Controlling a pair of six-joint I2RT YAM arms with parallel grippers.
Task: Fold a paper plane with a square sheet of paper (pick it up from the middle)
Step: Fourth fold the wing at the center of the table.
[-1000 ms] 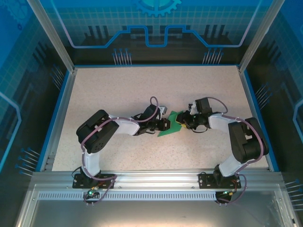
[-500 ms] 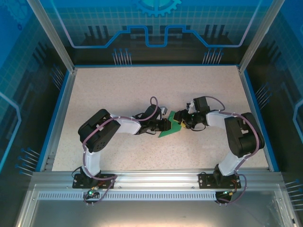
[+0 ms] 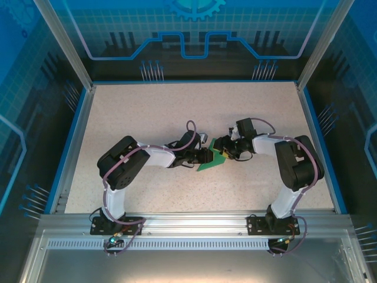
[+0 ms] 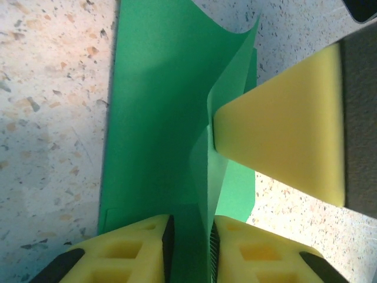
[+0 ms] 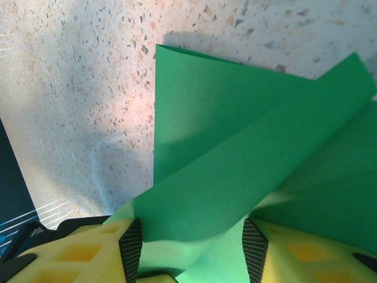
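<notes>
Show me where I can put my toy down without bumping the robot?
The far half of the table, between the back wall and the arms, is bare. So is the near strip between the arm bases. The middle is crowded: the left fingers and right fingers meet at the green paper.

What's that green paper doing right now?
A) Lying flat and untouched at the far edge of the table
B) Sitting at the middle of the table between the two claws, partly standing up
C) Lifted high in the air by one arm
B: the green paper sits mid-table between the left gripper and the right gripper, and the left wrist view shows part of it curling up off the surface.
</notes>
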